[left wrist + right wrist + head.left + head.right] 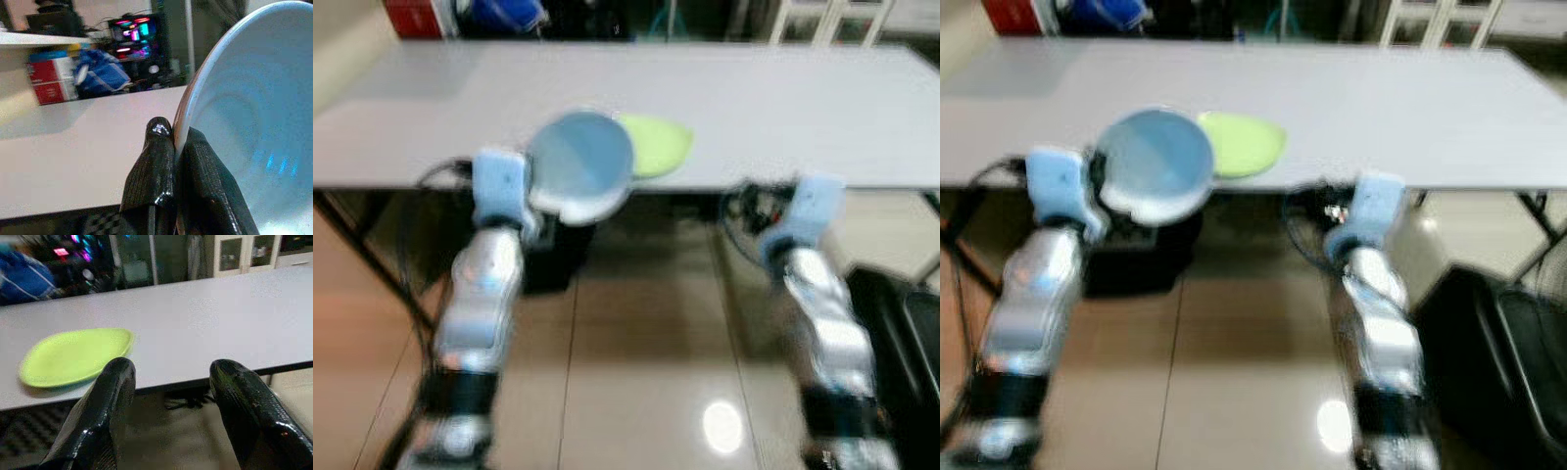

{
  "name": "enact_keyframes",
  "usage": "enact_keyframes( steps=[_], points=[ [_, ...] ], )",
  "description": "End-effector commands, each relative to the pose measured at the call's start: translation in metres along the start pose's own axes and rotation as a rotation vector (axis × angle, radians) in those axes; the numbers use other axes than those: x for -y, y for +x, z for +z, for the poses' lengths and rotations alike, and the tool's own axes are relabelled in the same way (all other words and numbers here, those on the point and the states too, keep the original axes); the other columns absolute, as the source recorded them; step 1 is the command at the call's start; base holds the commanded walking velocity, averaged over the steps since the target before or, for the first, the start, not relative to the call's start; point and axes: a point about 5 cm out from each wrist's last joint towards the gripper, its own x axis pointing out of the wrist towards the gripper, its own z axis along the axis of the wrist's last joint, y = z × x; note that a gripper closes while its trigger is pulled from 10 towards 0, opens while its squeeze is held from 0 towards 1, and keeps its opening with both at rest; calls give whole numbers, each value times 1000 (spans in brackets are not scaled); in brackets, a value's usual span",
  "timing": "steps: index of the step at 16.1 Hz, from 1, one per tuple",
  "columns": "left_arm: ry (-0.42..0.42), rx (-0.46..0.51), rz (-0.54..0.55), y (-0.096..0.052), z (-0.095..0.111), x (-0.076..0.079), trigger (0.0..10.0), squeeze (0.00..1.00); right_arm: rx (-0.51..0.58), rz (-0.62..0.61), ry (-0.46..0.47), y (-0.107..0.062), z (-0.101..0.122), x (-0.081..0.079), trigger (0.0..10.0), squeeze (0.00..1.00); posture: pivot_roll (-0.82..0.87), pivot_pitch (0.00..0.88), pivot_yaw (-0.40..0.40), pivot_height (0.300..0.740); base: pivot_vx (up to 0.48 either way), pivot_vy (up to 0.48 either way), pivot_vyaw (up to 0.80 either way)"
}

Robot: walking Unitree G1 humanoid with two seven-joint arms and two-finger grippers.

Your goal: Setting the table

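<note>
The left tool point(173, 147) is clamped on the rim of a pale blue bowl point(579, 164), one black finger point(154, 166) on the outside of the rim and the other on the inside. The bowl is tilted, its hollow facing up and toward the camera in the head views. It is held at the near edge of the desk point(783, 108), partly over the desk top and partly past the edge above the floor point(636, 362); whether it touches the desk cannot be told.

Just beyond the bowl, on the side toward the right arm, a lime green plate point(656, 145) lies flat on the desk close to the near edge. In the head views the bowl overlaps the plate's edge; contact between them cannot be judged.

The right tool point(168, 377) is spread open and holds nothing, its two fingers point(110, 396) well apart. It is level with the desk's near edge, short of it, with the plate ahead and off to one side on the desk top.

The rest of the desk is a wide, pale grey surface. Beyond its far edge, seen from the left wrist, stand red boxes point(49, 81) and a blue bag point(100, 73). Under the desk near the bowl sits a dark object point(553, 259) on the glossy tiled floor. Both head views are blurred.
</note>
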Motion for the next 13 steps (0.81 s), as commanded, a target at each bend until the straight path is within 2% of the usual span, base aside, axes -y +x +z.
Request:
enact_keyframes(
  steps=[1, 7, 10, 13],
  points=[
    [22, 50, 38, 2, 13, -15, 10000, 0, 28, 46, 23, 2, 10, -16, 10000, 0, 58, 0, -11, 740, 375, 0, 0],
    [22, 52, 21, 3, 15, -10, 10000, 0, 28, 36, 17, 0, 9, -12, 10000, 0, 59, 0, 1, 740, 375, 0, 0],
    [29, 52, 28, 8, 17, -17, 10000, 0, 29, 49, 21, 1, 11, -18, 10000, 0, 58, 0, 3, 740, 375, 0, 0],
    [42, 51, 26, 9, 17, -18, 10000, 0, 24, 42, 29, 2, 8, -17, 10000, 0, 74, 0, 5, 740, 375, 0, 0]
  ],
)
